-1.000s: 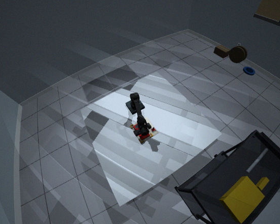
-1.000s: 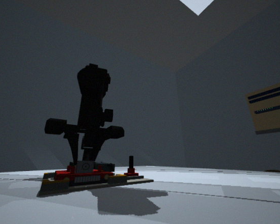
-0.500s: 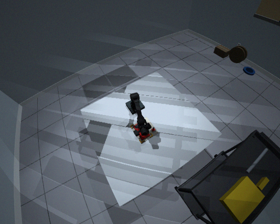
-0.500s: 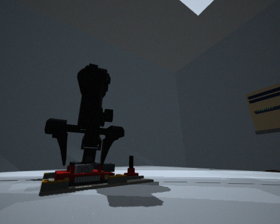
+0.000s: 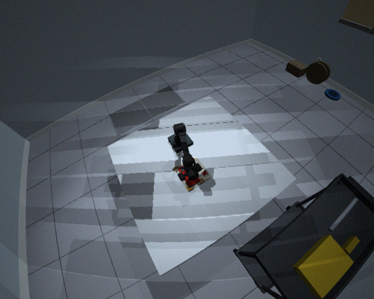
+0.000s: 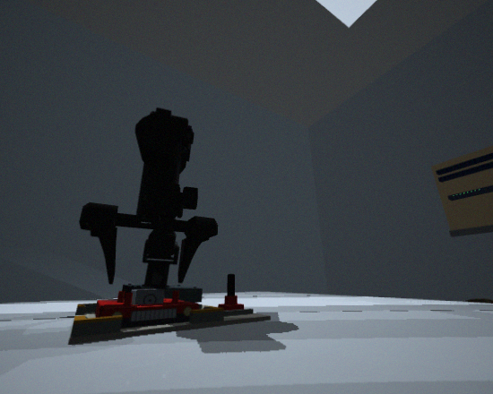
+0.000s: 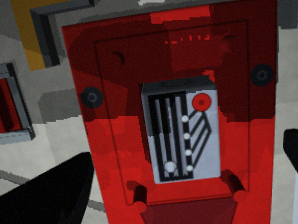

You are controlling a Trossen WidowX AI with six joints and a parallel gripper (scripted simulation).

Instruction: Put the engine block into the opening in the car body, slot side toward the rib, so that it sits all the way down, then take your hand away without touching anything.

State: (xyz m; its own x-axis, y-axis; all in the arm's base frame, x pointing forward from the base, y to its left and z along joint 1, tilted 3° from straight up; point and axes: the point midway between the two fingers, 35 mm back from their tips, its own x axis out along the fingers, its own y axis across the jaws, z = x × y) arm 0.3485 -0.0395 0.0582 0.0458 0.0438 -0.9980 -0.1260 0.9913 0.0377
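The engine block (image 6: 148, 296) (image 7: 204, 162), grey with dark slots and a red disc on top, sits in the opening of the red car body (image 6: 109, 309) (image 7: 250, 140) (image 5: 192, 182). In the wrist view its slots are on the left and the red disc on the right. In the exterior view its upper part stands above the red body; how deep it sits and where the rib is cannot be told. My gripper (image 5: 191, 172) (image 6: 145, 282) (image 7: 186, 150) is open and empty, with its fingers wide apart on either side of the block, tips a little above the car body.
A black post on a red foot (image 6: 230, 291) stands right of the car body in the exterior view. A grey part (image 6: 191, 294) is behind the block. A red part in a grey frame (image 7: 15, 135) lies left of the car body. Two red pegs (image 7: 139, 200) (image 7: 236, 189) flank its lower end.
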